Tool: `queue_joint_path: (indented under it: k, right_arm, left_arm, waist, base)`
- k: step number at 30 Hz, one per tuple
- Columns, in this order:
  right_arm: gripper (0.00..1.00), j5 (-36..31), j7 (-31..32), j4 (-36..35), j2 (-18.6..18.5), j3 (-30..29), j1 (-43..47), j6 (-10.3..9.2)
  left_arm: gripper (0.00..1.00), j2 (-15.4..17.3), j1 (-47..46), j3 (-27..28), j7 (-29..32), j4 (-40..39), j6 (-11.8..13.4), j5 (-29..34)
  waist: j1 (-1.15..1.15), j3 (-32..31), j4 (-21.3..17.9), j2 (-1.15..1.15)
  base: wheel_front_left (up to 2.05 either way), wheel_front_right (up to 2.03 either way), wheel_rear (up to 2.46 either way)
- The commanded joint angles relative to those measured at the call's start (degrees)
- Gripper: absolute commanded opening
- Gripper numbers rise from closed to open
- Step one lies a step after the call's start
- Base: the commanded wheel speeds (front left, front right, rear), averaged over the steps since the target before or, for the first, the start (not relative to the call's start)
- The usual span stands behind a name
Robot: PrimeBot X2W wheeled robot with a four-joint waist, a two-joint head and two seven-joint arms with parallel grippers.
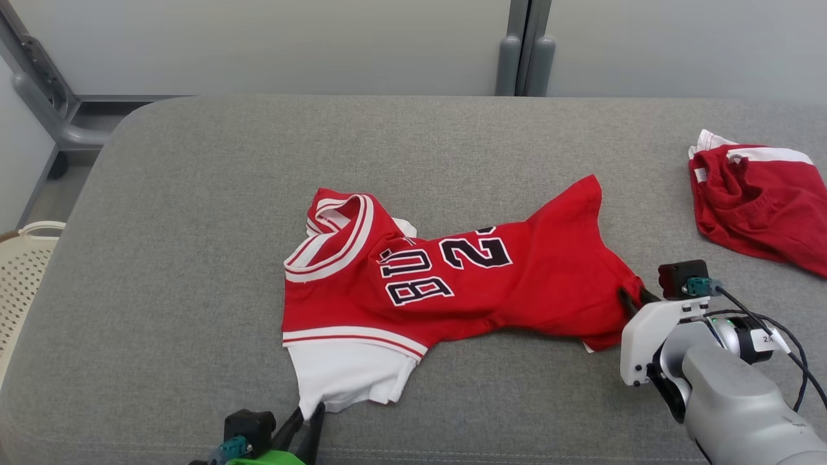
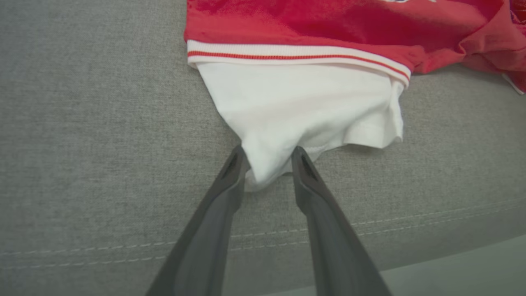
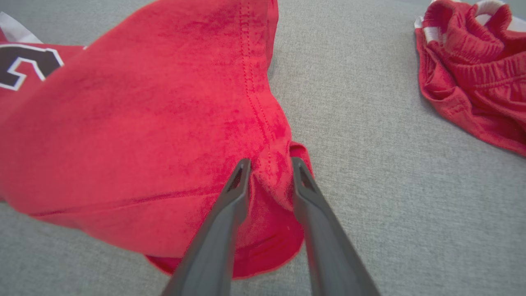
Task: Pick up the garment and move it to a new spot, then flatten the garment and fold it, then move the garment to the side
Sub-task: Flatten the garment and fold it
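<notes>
Soft red jersey (image 1: 452, 284) lies rumpled on grey woven cushion (image 1: 194, 194).

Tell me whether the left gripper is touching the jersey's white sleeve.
Touching. In the left wrist view the left gripper has the tip of the white sleeve bunched between its two fingers, cloth pressed against both.

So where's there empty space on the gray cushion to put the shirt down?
The cushion is bare all along its far edge, behind the shirt, and on the left side toward the basket. The right is crowded: the red shorts lie there, and the right gripper is at the shirt's hem.
</notes>
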Motion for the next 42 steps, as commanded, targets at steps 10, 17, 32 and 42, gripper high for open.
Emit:
queue_joint_path:
  k: [10, 17, 32, 42]
  right_arm:
    - [0.00, 2.2, -0.7, -0.3, 0.0, 2.2, 1.1, -0.03]
    - [0.00, 4.0, -0.9, -1.5, -0.9, 3.9, 0.9, -0.03]
    - [0.00, 8.2, -1.0, -10.0, -4.2, 6.5, -3.6, -0.03]
    - [0.00, 14.7, 1.7, -15.4, -6.2, 10.4, -10.1, -0.03]
  left_arm:
    - [0.00, 1.0, 1.5, 1.7, -0.2, -2.6, 0.0, 1.9]
    - [0.00, 1.6, 2.4, 3.4, -0.2, -4.9, 0.4, 2.8]
    - [0.00, 8.5, -0.6, 7.2, 0.2, -19.2, 1.3, 6.3]
    - [0.00, 15.7, -11.6, 4.5, 7.4, -26.2, 0.1, 5.2]
  waist:
    - [0.00, -1.5, -0.1, 0.00]
    - [0.00, -2.1, -0.6, 0.00]
    - [0.00, -2.6, -2.5, 0.00]
    - [0.00, -0.5, -3.2, 0.00]
  base:
    - [0.00, 0.00, 0.00]
    - [0.00, 0.00, 0.00]
    - [0.00, 0.00, 0.00]
    - [0.00, 0.00, 0.00]
